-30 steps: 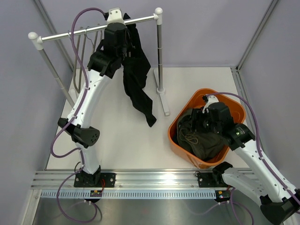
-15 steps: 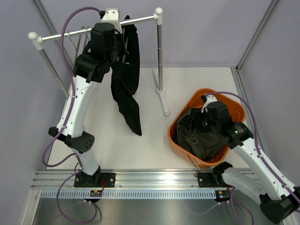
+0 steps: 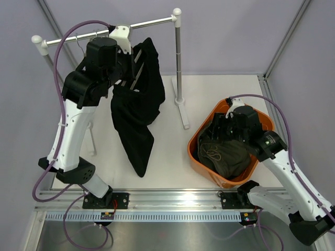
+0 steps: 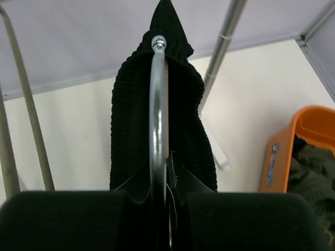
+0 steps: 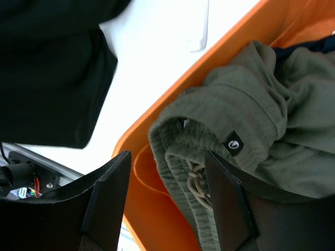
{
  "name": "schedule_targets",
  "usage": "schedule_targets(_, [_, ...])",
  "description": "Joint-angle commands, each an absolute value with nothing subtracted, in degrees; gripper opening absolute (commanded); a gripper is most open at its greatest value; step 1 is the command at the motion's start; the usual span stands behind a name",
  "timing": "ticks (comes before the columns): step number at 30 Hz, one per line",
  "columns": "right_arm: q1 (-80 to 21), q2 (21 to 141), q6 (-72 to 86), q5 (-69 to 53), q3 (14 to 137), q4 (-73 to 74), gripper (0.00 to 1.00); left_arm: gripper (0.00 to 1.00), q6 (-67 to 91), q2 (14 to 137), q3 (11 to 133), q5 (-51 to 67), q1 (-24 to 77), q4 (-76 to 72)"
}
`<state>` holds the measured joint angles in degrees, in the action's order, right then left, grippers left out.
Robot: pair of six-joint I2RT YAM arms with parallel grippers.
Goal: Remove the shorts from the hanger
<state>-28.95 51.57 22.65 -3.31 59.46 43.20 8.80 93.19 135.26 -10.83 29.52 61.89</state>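
The black shorts hang draped over a metal hanger, below and in front of the rack's rail. My left gripper is shut on the hanger's bar, which runs between its fingers in the left wrist view, with black fabric on both sides. The olive-grey shorts with drawstring lie in the orange basket. My right gripper is open and empty just above them. A bit of the navy shorts shows under the olive pair.
The rack's right post and its flat foot stand between the hanging shorts and the basket. Another bare hanger hook hangs on the rail's left part. The left post stands behind my left arm.
My left arm has swung left and toward the front, carrying the hanger and black shorts away from the rail; the shorts hang lower and spread wider. My right gripper has shifted slightly over the basket.
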Motion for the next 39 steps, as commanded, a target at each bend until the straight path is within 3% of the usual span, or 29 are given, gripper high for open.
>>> schedule_targets(1, [-31.8,53.1,21.6,-2.8,65.1,43.7,0.66,0.00,7.1,87.7,132.0,-7.1,32.8,60.6])
schedule_targets(8, [-43.2,60.1,22.7,7.5,77.8,45.9,0.67,0.00,7.9,79.2,119.3,-9.0,40.2,61.0])
schedule_targets(17, [-50.5,68.8,22.9,11.9,91.7,46.6,0.67,0.00,9.6,71.5,101.4,-6.4,45.6,56.8])
schedule_targets(39, [-53.4,82.0,22.4,13.5,98.2,44.1,0.68,0.00,10.2,68.6,96.2,-1.3,52.4,55.5])
